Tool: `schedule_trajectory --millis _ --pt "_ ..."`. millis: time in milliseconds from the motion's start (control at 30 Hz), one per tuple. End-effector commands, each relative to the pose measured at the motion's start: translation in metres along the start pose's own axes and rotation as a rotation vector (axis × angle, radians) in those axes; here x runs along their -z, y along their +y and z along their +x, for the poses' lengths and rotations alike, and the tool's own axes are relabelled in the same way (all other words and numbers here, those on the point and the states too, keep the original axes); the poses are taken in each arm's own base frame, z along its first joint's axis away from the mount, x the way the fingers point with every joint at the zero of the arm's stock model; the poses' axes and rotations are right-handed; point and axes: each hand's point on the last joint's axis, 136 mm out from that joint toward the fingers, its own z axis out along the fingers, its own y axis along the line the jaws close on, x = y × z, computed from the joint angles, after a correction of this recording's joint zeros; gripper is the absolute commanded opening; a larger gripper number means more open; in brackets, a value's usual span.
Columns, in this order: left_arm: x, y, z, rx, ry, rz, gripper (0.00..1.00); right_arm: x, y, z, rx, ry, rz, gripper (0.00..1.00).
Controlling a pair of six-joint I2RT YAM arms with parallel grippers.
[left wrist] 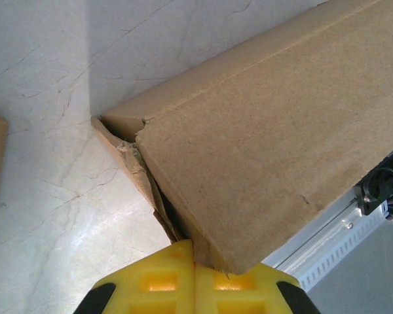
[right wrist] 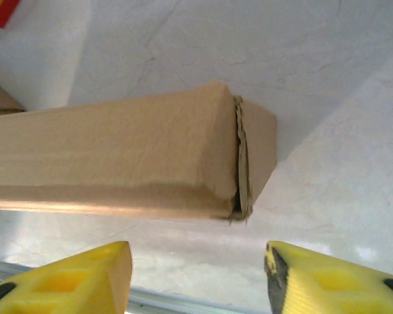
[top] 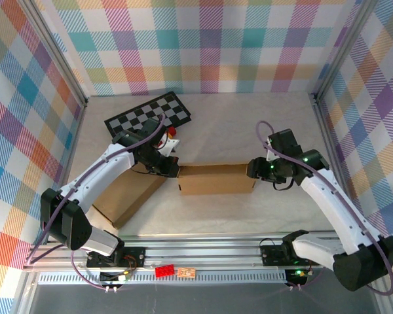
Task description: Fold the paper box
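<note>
Paper box [top: 216, 179] lies on its side mid-counter, between the two arms. It is a long rectangular carton open along the top, so part of its inside shows. It is plain brown cardboard with a matte, fibrous surface and sharp creased edges. Its left end [left wrist: 137, 150] is ragged, with torn, crumpled flap layers showing at the corner. At the right end [right wrist: 249, 157] the tucked flaps show as thin stacked edges with a dark slit.

A second brown cardboard box [top: 128, 196] lies on the counter [top: 249, 131] under the left arm. The counter is pale, with a cracked marble-like print. A black-and-white checkerboard [top: 147, 114] sits at the back left, with a small red object [top: 171, 133] beside it.

The left arm [top: 111, 163] reaches forward and bends in to the box's left end. The left jaws are pressed together, yellow fingers [left wrist: 150, 288] meeting at the box's lower corner. I cannot tell whether a flap is caught in them.

The right arm [top: 327, 196] curves in from the right. The right jaws stand apart at the box's right end, with yellow fingers [right wrist: 85, 275] wide on either side and clear of the cardboard.
</note>
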Motion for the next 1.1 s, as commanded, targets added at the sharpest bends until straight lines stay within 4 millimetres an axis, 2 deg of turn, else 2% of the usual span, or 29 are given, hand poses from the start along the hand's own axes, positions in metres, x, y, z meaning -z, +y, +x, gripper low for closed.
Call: schedule_trajectory --millis 0,100,200,267,400,500,733,867,1067 --pt "-0.002 0.000 0.006 0.004 0.024 -0.019 0.00 0.023 0.012 0.003 -0.185 -0.011 -0.061 0.61" --pt "-0.003 -0.001 0.006 0.004 0.025 -0.020 0.00 0.031 0.014 -0.003 -0.333 -0.050 -0.077 0.69" --pt "-0.002 -0.001 0.006 0.005 0.024 -0.021 0.00 0.035 0.023 -0.015 -0.531 -0.114 -0.172 0.78" --pt "-0.003 -0.002 0.006 0.004 0.025 -0.019 0.00 0.029 0.026 -0.018 -0.698 -0.121 -0.229 0.80" --pt "-0.003 -0.002 0.007 0.008 0.026 -0.021 0.00 0.014 0.017 -0.009 -0.982 -0.080 -0.231 0.81" --pt "-0.003 -0.003 0.006 0.007 0.022 -0.018 0.00 0.007 0.017 -0.018 -1.031 -0.115 -0.264 0.83" --pt "-0.001 -0.005 0.005 0.004 0.020 -0.018 0.00 -0.010 0.015 -0.022 -1.074 -0.102 -0.265 0.83" --pt "0.000 -0.006 0.004 0.008 0.016 -0.014 0.00 -0.021 0.007 -0.014 -1.075 -0.083 -0.244 0.73" --pt "0.003 -0.009 0.001 0.019 0.003 -0.007 0.00 -0.032 -0.008 -0.002 -1.073 -0.076 -0.208 0.64"
